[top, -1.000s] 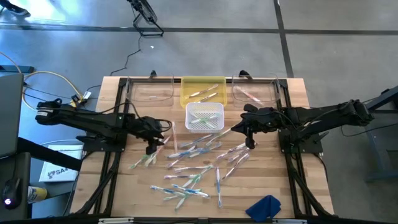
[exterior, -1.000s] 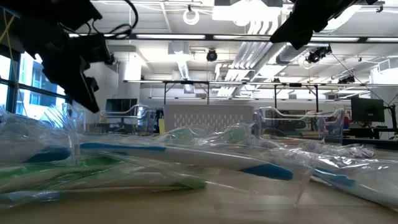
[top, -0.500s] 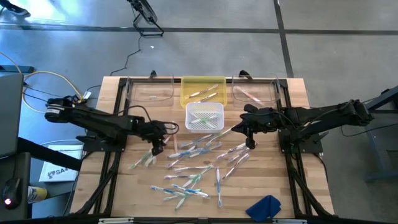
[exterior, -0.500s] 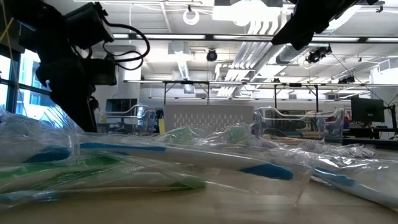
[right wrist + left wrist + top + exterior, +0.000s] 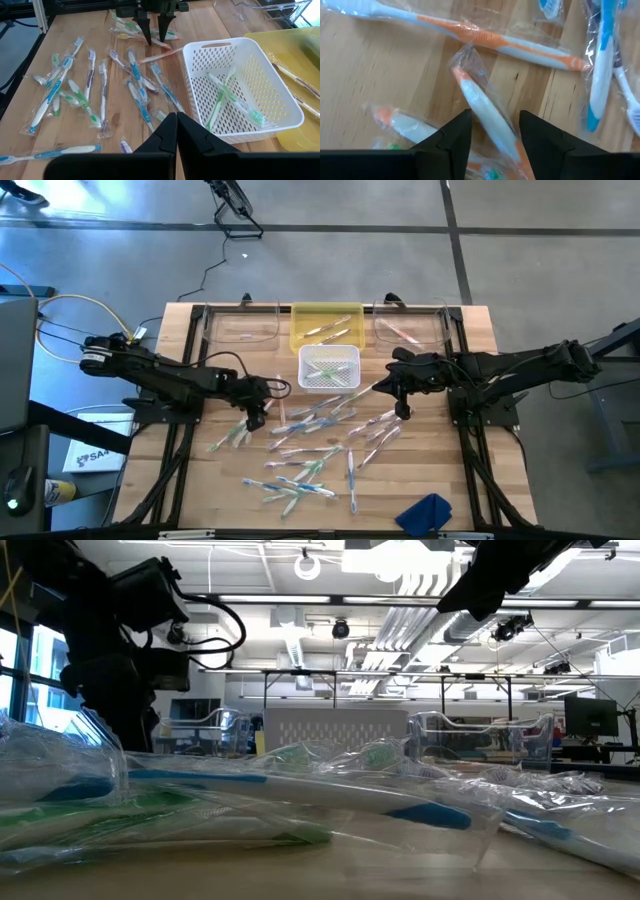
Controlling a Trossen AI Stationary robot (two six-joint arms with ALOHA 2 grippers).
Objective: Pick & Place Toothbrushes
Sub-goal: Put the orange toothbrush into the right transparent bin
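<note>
Toothbrushes (image 5: 310, 442): light, stiff sticks in slick crinkly wrap; likely slips. Scattered on tabletop (image 5: 200, 480) between both tools.

Left tool (image 5: 256, 416): fingers spread, straddling orange-white toothbrush (image 5: 482, 112). Take hold mid-handle, across shaft.

Right tool (image 5: 402, 412): fingers pressed together, empty, hovering beside white basket (image 5: 329, 367).

Neighbours crowd target on both sides; clear room above, toward basket.

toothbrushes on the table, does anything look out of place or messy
Yes. Most wrapped toothbrushes lie scattered at all angles across the wooden table, while only a few sit in the white basket. A crumpled blue cloth lies alone near the front edge.
</note>
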